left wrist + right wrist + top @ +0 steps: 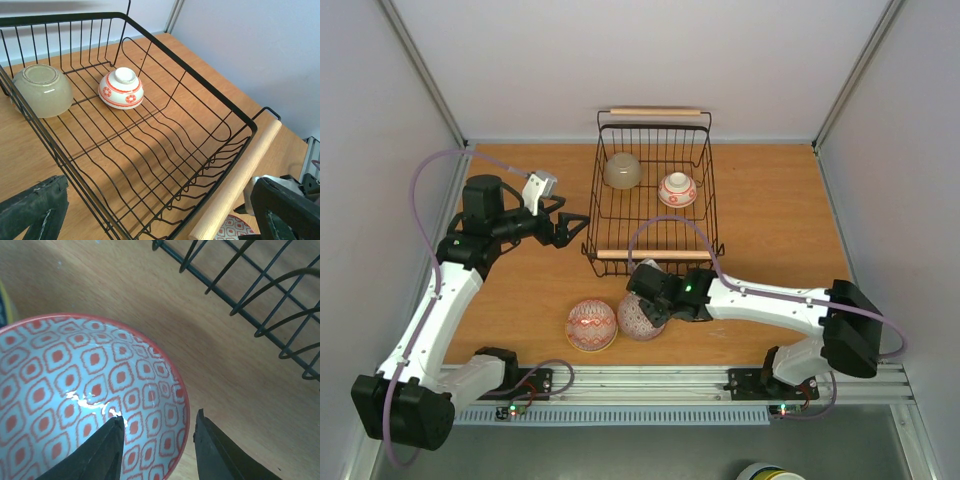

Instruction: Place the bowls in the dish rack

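Right gripper is down at the red-rimmed ceramic bowl with red diamonds inside, black fingers spread astride its rim, one inside and one outside, on the wooden table just in front of the black wire dish rack. A second red-patterned round bowl sits right beside it. In the rack, an upturned beige bowl and an upturned white bowl with red bands sit at the far end, while the left gripper hangs wide apart at the rack's left side.
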